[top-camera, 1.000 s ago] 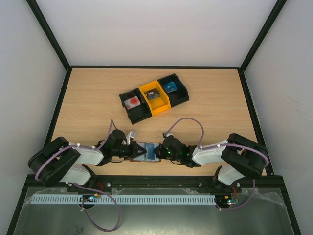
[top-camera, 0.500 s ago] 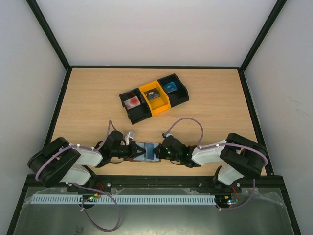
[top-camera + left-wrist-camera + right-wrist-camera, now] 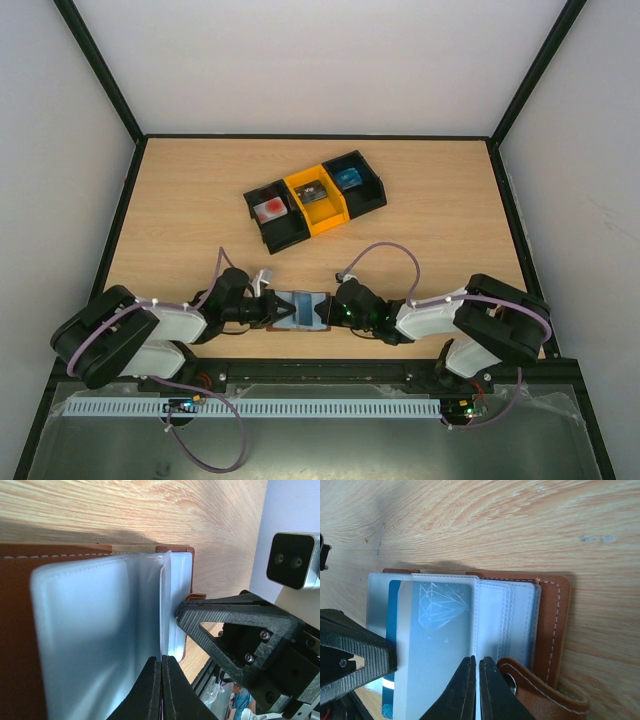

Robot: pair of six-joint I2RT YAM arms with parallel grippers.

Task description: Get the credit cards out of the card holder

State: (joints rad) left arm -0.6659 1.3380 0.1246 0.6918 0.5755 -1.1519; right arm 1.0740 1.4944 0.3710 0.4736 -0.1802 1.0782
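Two arms reach in from lower left and lower right of the top view and meet at the holder (image 3: pixel 300 311), which lies open on the table (image 3: pixel 450 220) at lower centre, close to the near edge. The pairing reads as one side anchoring while the other works a sleeve, so the light wallet does not slide when a card is pulled. In the left wrist view the left gripper (image 3: pixel 161 690) sits at bottom centre. Its jaws are pressed together on the lower edge of one pale sleeve (image 3: pixel 165 605) that stands up on edge from the spread, and brown leather fills the left of that frame. In the right wrist view the right gripper (image 3: pixel 476 682) is likewise pinched narrow at bottom centre, on the edge of the sleeve stack just beside the strap (image 3: pixel 535 692). The blue card (image 3: pixel 437 640) is inside its sleeve, left of those jaws and reaching their line; whether the tips catch the card itself I cannot tell. No second card shows. Further back, in the upper centre of the top view, the bins (image 3: pixel 316 198) stand side by side
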